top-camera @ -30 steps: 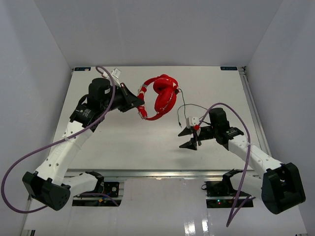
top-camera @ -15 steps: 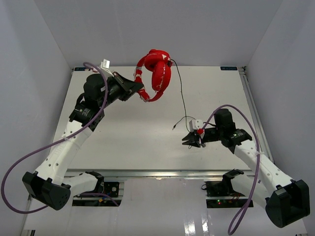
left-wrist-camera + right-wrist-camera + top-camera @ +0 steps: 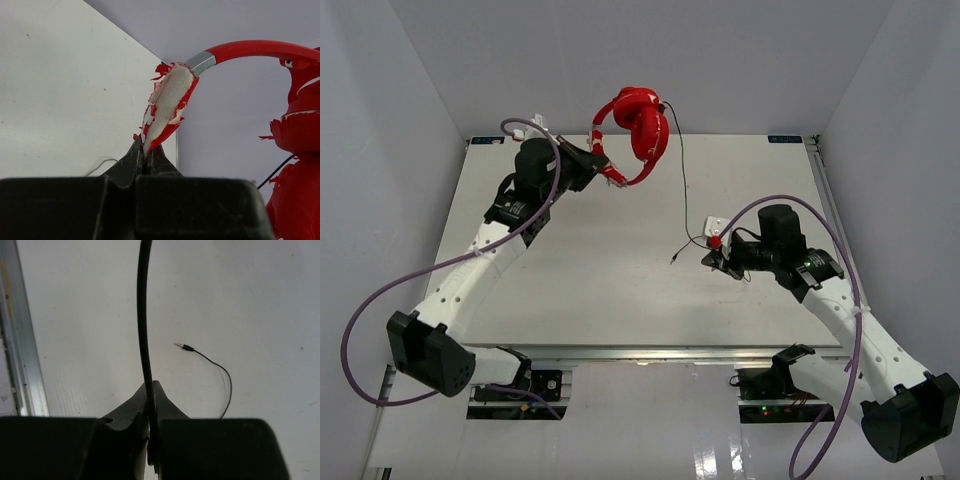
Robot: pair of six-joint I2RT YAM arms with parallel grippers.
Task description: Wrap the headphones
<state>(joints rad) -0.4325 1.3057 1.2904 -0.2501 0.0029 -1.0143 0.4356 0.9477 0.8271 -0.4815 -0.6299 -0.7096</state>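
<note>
The red headphones (image 3: pixel 635 125) hang in the air above the table's far edge. My left gripper (image 3: pixel 605 171) is shut on the worn whitish padding of the band (image 3: pixel 167 102); one ear cup (image 3: pixel 300 130) shows at the right of the left wrist view. A thin black cable (image 3: pixel 682 180) runs from the cups down to my right gripper (image 3: pixel 716 256), which is shut on it near the table's middle right. In the right wrist view the cable (image 3: pixel 143 315) rises straight out from between the shut jaws. The cable's plug end (image 3: pixel 184 346) lies loose on the table past the gripper.
Thick purple robot cables (image 3: pixel 380 305) loop off both arms. A metal rail (image 3: pixel 830 210) runs along the table's right edge, and grey walls close in on three sides. The white table (image 3: pixel 600 290) lies under both arms.
My right gripper has closed on the black cable and shifted right. The left arm has lifted the headphones up and toward the far edge, drawing the cable out straighter.
</note>
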